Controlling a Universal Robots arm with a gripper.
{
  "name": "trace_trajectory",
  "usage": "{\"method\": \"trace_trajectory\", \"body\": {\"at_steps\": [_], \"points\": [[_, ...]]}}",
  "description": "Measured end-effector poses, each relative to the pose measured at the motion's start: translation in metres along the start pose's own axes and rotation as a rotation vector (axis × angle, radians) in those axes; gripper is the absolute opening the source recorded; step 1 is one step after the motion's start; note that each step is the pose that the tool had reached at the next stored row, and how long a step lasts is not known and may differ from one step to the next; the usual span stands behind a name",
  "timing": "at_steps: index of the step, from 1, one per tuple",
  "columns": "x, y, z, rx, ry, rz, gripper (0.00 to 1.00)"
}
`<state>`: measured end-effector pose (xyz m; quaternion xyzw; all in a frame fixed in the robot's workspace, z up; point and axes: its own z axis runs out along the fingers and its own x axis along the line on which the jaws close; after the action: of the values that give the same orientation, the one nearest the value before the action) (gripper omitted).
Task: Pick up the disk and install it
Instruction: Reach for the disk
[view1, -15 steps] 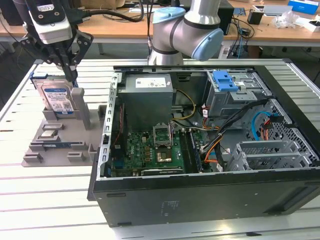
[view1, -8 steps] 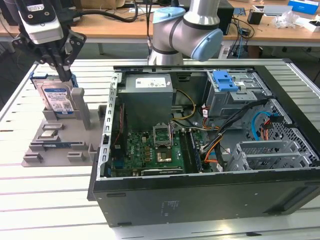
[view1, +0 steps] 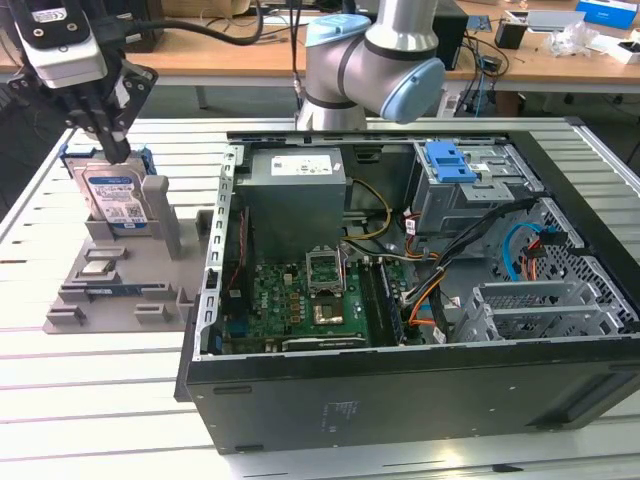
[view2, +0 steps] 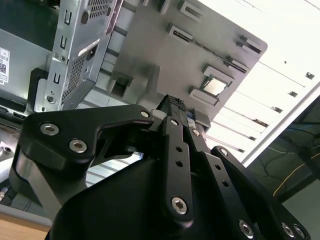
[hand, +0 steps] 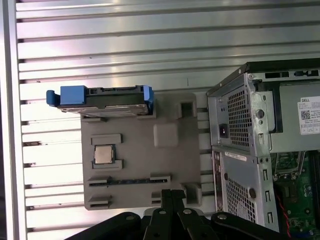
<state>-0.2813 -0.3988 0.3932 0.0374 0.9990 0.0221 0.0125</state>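
Disk (view1: 114, 196) upright in holder (view1: 110, 287): I judge it dense, rigid, slick-faced, shock-sensitive. I'd pinch flat faces near top edge. Gripper (view1: 117, 151) just above, clenched on nothing.

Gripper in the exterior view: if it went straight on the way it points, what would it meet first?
Probably the top edge of the disk, which stands upright in the grey holder directly beneath the gripper. Depth is unclear, so the gripper may sit slightly in front or behind.
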Motion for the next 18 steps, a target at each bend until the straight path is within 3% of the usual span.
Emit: {"method": "trace_trajectory", "body": {"at_steps": [11, 17, 18], "points": [[0.0175, -0.0008, -0.0004, 0.0, 0.0, 0.0, 0.11], [0.0274, 0.0032, -0.0003, 0.0003, -0.0001, 0.0, 0.11], [0.0321, 0.0058, -0.0002, 0.0006, -0.0001, 0.0, 0.11]]}}
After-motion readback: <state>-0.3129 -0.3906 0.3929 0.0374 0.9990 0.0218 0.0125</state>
